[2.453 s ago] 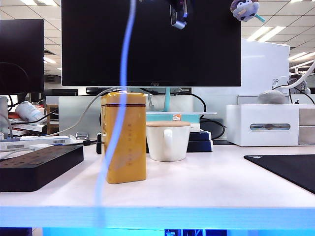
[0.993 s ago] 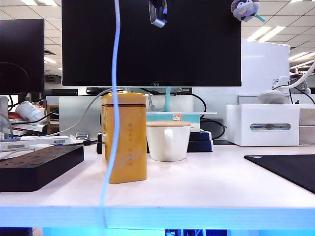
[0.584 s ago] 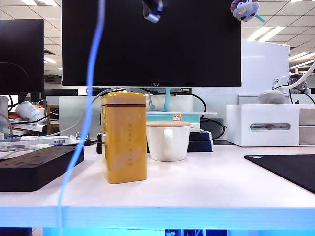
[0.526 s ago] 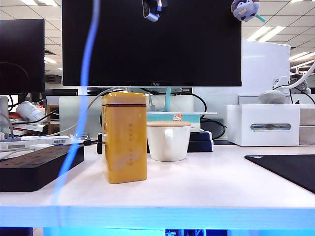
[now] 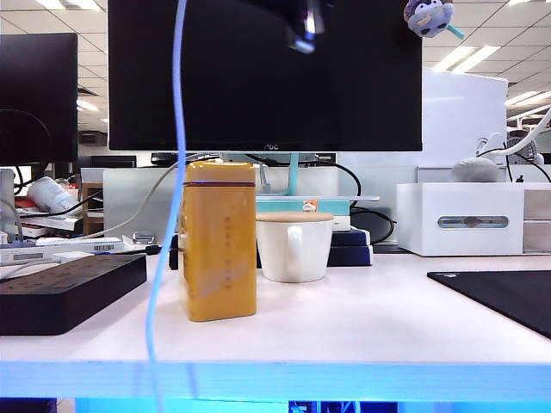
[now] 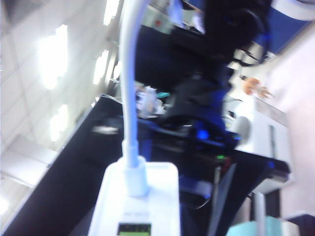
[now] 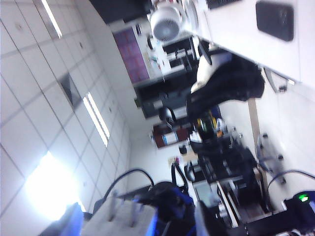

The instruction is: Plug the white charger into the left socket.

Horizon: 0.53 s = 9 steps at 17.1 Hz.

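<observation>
Left jaws hold white charger aloft, right jaws near it.

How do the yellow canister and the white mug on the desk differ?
The yellow canister is tall and boxy; the white mug is shorter and round. The canister stands nearer the camera, the mug behind to its right. Both stand upright on the desk. Overhead, the left gripper apparently holds the white charger; the right gripper's state is unclear.
</observation>
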{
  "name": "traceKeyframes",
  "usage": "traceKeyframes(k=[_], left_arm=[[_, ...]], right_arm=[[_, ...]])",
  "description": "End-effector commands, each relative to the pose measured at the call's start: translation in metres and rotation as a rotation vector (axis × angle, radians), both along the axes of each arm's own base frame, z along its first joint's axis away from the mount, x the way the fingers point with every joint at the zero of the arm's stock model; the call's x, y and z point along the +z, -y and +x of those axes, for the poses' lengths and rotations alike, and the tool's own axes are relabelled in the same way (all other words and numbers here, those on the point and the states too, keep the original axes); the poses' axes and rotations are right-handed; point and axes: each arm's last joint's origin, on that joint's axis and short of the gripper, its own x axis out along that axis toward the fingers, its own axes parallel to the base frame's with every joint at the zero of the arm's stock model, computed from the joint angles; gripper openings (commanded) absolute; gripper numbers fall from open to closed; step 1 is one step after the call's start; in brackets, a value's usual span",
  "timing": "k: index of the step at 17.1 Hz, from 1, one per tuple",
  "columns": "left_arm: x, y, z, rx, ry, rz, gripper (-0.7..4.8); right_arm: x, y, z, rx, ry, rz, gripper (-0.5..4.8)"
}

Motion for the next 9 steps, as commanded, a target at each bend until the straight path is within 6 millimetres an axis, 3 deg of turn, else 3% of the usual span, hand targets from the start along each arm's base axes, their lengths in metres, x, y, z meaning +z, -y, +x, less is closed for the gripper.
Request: traceKeyframes(k=[1,2,3,5,9], left_arm=[[0.008,-0.002,-0.003,-0.007,0.013,-0.05,0.89],[0.009,-0.002,-0.003,-0.001,-0.013,-0.079,0.89],[0.011,-0.002,-0.003,-0.01,-0.081,-0.133,0.89],[0.012,-0.015,0.002,0.002,-0.194,-0.206,0.88],[0.009,-0.054,0.015,-0.02,-0.429,-0.293,0.82]], right_arm=[[0.004,0.014,0.005,-0.034,0.031,0.006,2.68],[0.004,0.019,0.007,-0.047,0.032,0.006,2.46],[0.004,0.028,0.01,-0.053,0.042,0.006,1.41],[0.004,0.032,0.011,-0.028,0.114,0.006,-0.08],[0.005,0.032,0.011,-0.016,0.321,0.004,-0.08]])
